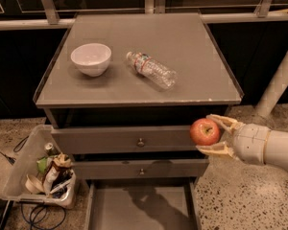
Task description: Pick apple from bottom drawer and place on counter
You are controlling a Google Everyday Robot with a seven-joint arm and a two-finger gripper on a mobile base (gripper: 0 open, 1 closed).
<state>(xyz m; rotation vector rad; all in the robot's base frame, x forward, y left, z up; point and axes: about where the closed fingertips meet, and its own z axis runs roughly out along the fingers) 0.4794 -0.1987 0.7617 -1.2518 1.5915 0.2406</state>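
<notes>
My gripper [215, 135] comes in from the right and is shut on the red apple [204, 131]. It holds the apple in the air in front of the right end of the upper drawer, just below the counter's front edge. The counter [192, 66] is the wide grey cabinet top above it. The bottom drawer [139, 210] is pulled out at the bottom of the view; its flat grey floor carries only the arm's shadow.
A white bowl [90, 58] and a clear plastic bottle [150, 69] lying on its side are on the counter. A bin of trash [43, 174] stands on the floor left of the cabinet. A white post [278, 83] rises at the right.
</notes>
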